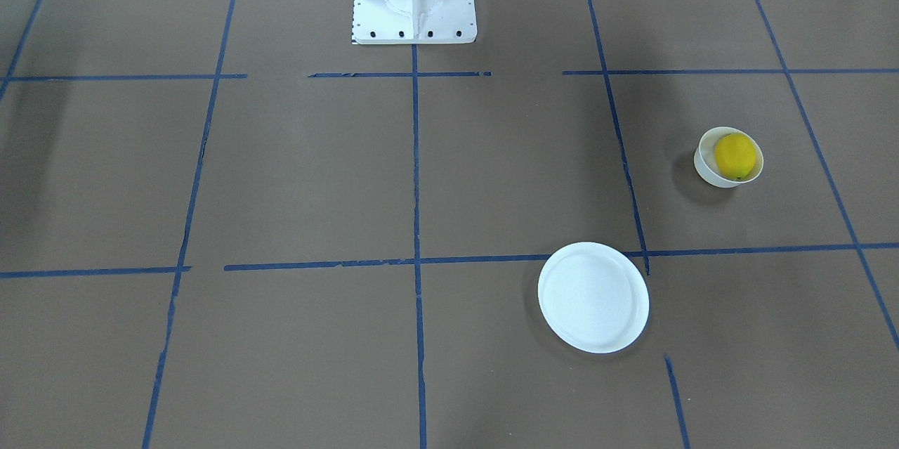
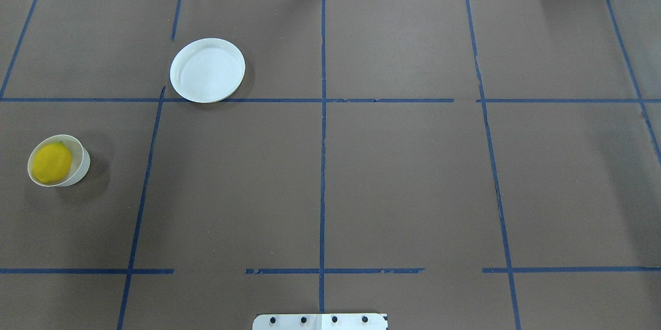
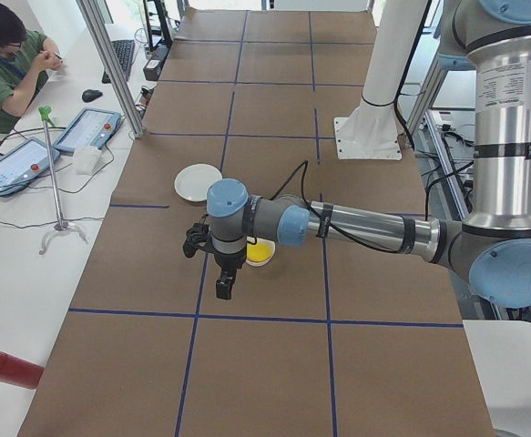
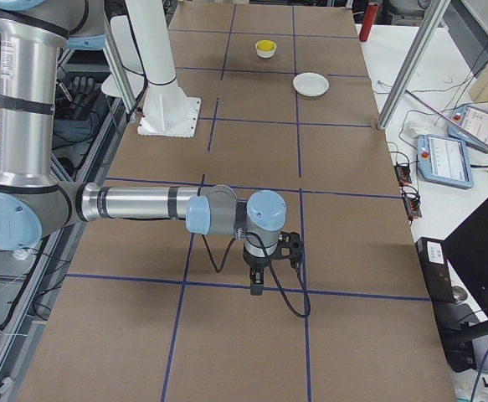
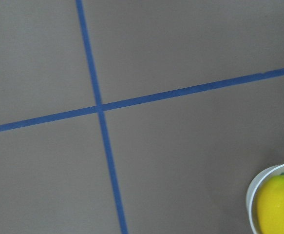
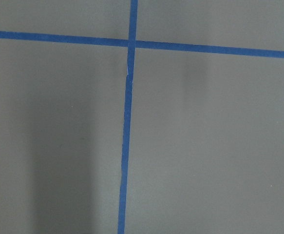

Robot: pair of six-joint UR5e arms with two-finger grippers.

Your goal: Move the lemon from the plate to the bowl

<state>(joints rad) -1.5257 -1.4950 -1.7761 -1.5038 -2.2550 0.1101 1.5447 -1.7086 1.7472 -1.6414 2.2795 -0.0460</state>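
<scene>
Hands first. My left hand point(image 3: 223, 289) hangs pointing down above the tabletop point(image 2: 403, 175), just beside the bowl point(image 1: 704, 166) and not over it. Its wrist camera catches only part of the bowl and the lemon in one lower corner, past a cross of blue tape point(image 5: 101, 108). I see no fruit in that hand and it seems to touch nothing. It shows only in the side view, so I cannot tell whether its fingers are spread or closed.

My right hand point(image 4: 256, 290) also points down, about midway out over the tabletop at the end away from the dishes. Its camera shows only brown paper and tape. I cannot tell how far open it is either, and it has no part in this job as things lie.

No farther out, the lemon point(image 1: 736, 156) sits inside the bowl and fills most of it. I judge that the snug fit will hold it steady, and that is where the task wants it.

Farthest from me, the plate point(image 1: 593, 296) lies flat with nothing on it, well apart from the bowl. The move looks complete to me, so holding my left hand off to one side makes sense, since it leaves the bowl unobstructed.
</scene>
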